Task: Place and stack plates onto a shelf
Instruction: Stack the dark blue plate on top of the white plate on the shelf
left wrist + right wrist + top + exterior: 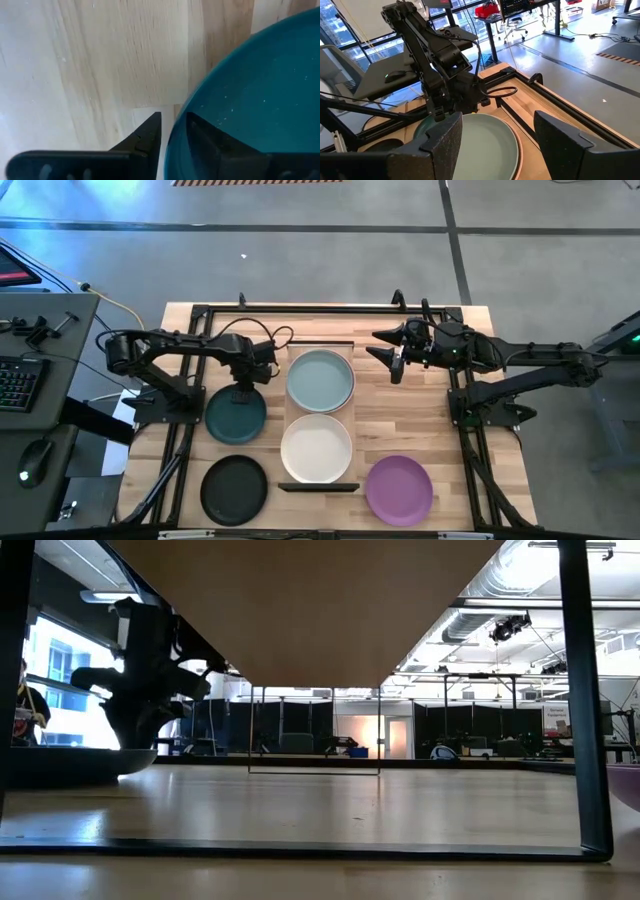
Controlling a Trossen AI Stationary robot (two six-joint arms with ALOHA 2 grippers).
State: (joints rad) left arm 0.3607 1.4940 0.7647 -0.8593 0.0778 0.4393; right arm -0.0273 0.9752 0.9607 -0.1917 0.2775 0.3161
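Left end effector [241,392] down at the far rim of the dark teal plate [236,418], fingers straddling that rim, one inside, one outside, on the tabletop [400,430]. Right end effector [393,352] released, raised just right of the pale blue-green plate [320,379] on the shelf [345,418]; white plate [316,448] nearer on it.

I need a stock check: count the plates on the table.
5: pale blue-green plate and white plate on the shelf; dark teal plate, black plate to the shelf's left; purple plate right. Others may be stacked beneath.
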